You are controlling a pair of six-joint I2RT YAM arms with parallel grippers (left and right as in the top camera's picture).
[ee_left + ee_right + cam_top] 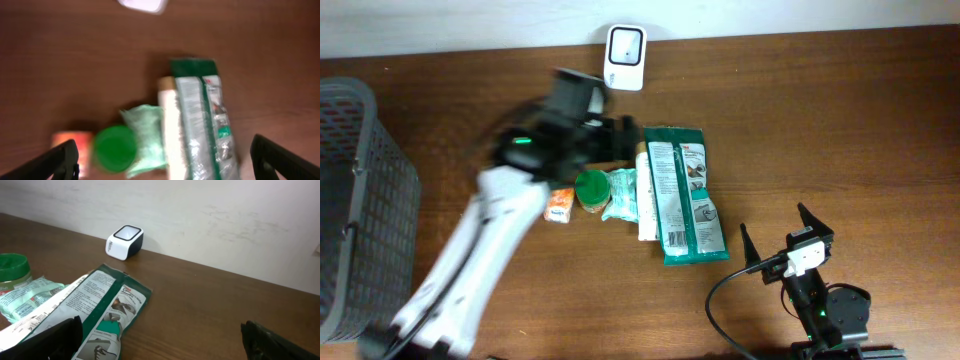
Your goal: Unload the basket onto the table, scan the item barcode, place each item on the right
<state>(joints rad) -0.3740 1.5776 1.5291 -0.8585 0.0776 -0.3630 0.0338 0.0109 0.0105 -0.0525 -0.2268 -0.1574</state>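
Observation:
Several items lie side by side mid-table: a green-and-white packet, a white tube, a pale green pouch, a green-lidded jar and a small orange box. The white barcode scanner stands at the far edge. My left gripper, blurred by motion, hovers open over the far end of the row and holds nothing. Its wrist view looks down on the packet, the tube and the jar. My right gripper rests open near the front, right of the packet, with the scanner ahead.
A grey mesh basket stands at the table's left edge. A black cable loops out from the right gripper's wrist. A pale wall runs behind the scanner.

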